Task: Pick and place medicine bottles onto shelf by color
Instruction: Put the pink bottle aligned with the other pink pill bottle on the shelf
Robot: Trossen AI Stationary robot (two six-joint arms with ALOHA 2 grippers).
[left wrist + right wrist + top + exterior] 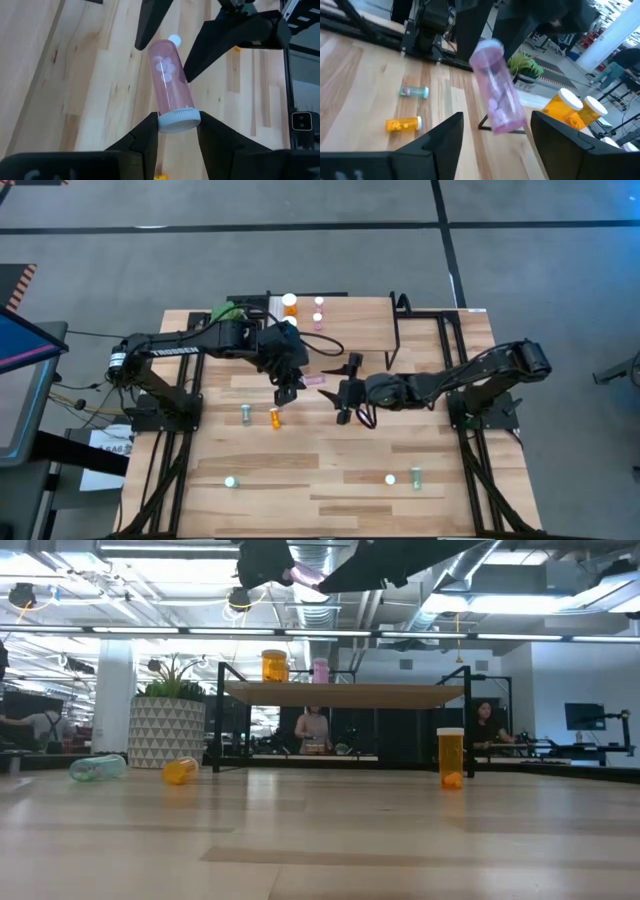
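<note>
A pink medicine bottle [170, 75] with a white cap hangs in the air over the table's middle, and my left gripper [179, 117] is shut on it. My right gripper [348, 390] is open. Its fingers [442, 137] stand on either side of the bottle's lower body without touching it. Two orange bottles [274, 665] and two pink ones [320, 670] stand on the shelf [345, 695]. Another orange bottle [451, 758] stands on the table. A teal bottle [245, 415] and an orange one [275, 418] lie on their sides. My left gripper pinches the pink bottle's white cap [179, 120] between its two fingers. The fingers slant down from the table's left side. The bottle is lifted clear and tilted, cap up, with its body [500, 95] reaching out past the fingertips toward my right gripper.
Near the front edge are a standing teal bottle [230, 480], a white cap [390, 478] and a lying teal bottle [416, 478]. The shelf's black frame [395, 330] rises at the far right. A potted plant [170, 715] and people show in the room behind.
</note>
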